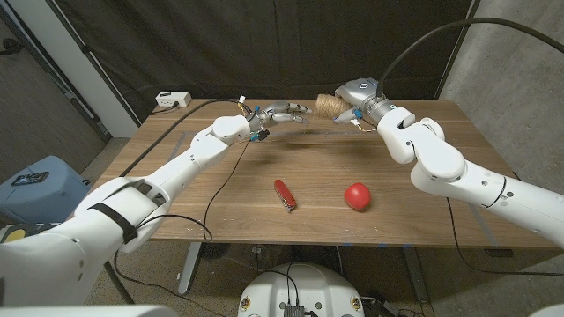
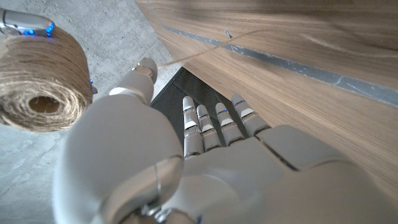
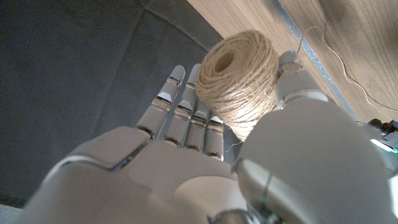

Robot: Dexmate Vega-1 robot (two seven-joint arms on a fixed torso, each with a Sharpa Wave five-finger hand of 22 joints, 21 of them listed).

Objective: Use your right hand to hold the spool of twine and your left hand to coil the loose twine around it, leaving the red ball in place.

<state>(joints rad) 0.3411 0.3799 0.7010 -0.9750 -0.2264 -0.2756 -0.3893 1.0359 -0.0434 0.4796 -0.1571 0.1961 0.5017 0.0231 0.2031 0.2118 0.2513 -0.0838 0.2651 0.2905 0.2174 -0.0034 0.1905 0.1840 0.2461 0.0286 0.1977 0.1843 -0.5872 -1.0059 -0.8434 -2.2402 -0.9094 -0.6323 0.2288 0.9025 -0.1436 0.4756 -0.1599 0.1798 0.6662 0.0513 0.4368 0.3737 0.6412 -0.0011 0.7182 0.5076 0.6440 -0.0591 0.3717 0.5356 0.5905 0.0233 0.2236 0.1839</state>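
Right hand (image 1: 359, 99) grips spool of twine (image 1: 329, 106) (held aloft).

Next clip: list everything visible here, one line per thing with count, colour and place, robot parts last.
spool of twine: one, tan, held up over the table's far edge.
loose twine: one strand, tan, running from near the left thumb tip across the wood.
red ball: one, red, on the table, near right.
pocket knife: one, red, on the table, centre, left of the ball.
power strip: one, white, far left corner.
table: one, brown wood.
left robot hand: white, raised beside the spool.
right robot hand: white, holding the spool.
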